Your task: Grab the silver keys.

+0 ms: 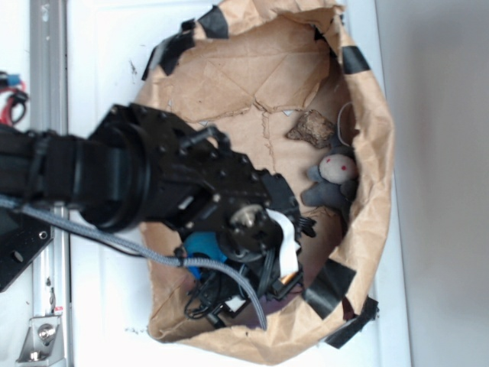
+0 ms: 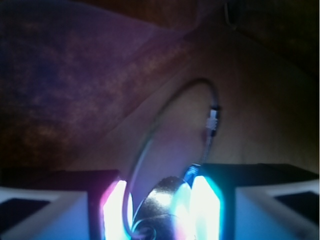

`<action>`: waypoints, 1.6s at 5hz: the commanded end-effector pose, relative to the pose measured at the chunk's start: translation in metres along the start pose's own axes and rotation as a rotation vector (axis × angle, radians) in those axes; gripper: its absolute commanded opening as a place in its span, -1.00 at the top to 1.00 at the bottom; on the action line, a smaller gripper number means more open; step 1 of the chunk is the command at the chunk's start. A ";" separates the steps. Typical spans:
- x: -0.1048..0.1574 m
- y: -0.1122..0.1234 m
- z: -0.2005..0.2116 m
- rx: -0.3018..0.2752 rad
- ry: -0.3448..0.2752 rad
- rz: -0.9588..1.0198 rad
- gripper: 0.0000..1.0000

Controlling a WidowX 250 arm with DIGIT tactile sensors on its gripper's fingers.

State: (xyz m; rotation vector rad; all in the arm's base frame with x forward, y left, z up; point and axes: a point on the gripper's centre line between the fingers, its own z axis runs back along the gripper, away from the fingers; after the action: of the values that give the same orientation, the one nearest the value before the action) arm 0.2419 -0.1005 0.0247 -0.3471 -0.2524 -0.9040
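In the wrist view, the round shiny head of one of the silver keys (image 2: 161, 204) sits between my two glowing fingertips, and its thin wire ring (image 2: 159, 117) loops up and away over the brown paper. My gripper (image 2: 161, 196) is shut on the silver keys, with the key head against the right finger (image 2: 205, 202) and the wire beside the left finger (image 2: 116, 207). In the exterior view the gripper (image 1: 229, 300) points down at the near end of the paper-lined bin, and the arm hides the keys.
A crumpled brown paper wall (image 1: 374, 153) rings the bin. A blue ball (image 1: 201, 249) lies under the arm. A brown rock-like lump (image 1: 312, 128) and a grey plush toy (image 1: 334, 180) lie at the right. Black tape (image 1: 330, 287) patches the rim.
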 end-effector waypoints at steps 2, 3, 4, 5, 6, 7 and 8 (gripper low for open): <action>-0.003 -0.013 0.035 -0.007 -0.047 0.106 1.00; 0.001 0.001 0.053 0.028 -0.042 0.241 1.00; 0.005 0.029 0.098 0.027 -0.021 0.520 1.00; 0.003 0.045 0.140 0.069 -0.019 0.763 1.00; 0.007 0.049 0.161 0.077 -0.077 0.756 1.00; 0.006 0.047 0.156 0.096 -0.063 0.734 1.00; 0.007 0.045 0.152 0.116 -0.057 0.737 1.00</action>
State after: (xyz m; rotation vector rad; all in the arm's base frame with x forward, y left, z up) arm 0.2782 -0.0107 0.1374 -0.3388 -0.1508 -0.1254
